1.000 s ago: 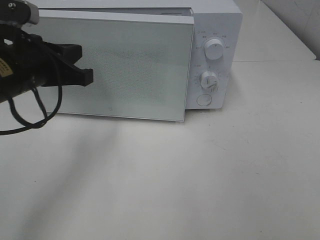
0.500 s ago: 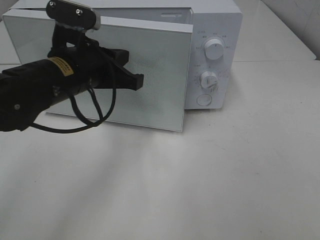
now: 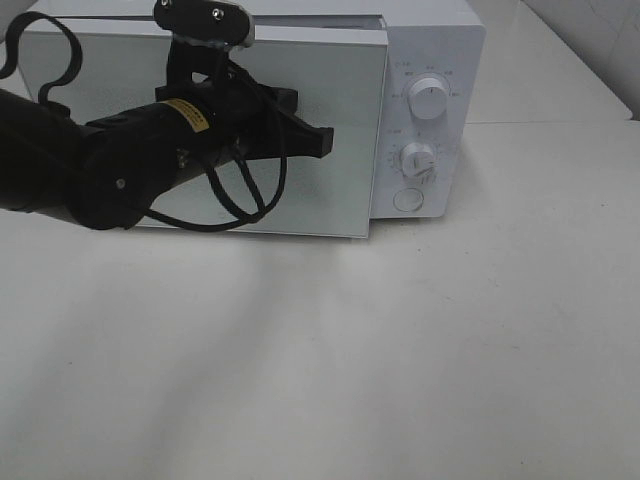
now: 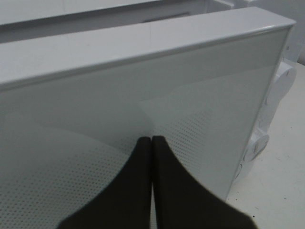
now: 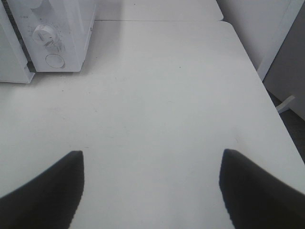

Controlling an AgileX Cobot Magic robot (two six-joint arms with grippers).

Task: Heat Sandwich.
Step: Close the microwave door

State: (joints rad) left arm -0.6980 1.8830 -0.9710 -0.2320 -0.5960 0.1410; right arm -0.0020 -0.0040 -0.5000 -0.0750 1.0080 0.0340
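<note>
One black arm (image 3: pixel 110 170) is stretching across the front of a white microwave (image 3: pixel 430 50) that is standing by the far edge of the bench (image 3: pixel 420 350). The left pincer (image 3: pixel 318 143) is showing fully closed, its two fingers (image 4: pixel 138 191) pressing flat against each other with nothing between them. The tips are pointing at the frosted, dotted door (image 3: pixel 340 205) near its middle; whether they are touching the glass cannot be told. The door is sitting slightly ajar, with a dark gap running along its top. Its free edge is lying next to the control panel, where two dials (image 3: pixel 429 98) are sitting above a round button (image 3: pixel 408 200). The right pincer (image 5: pixel 151 153) is hanging wide apart and empty over bare bench toward the right edge, well apart from the microwave. The sandwich is not showing in any view.
</note>
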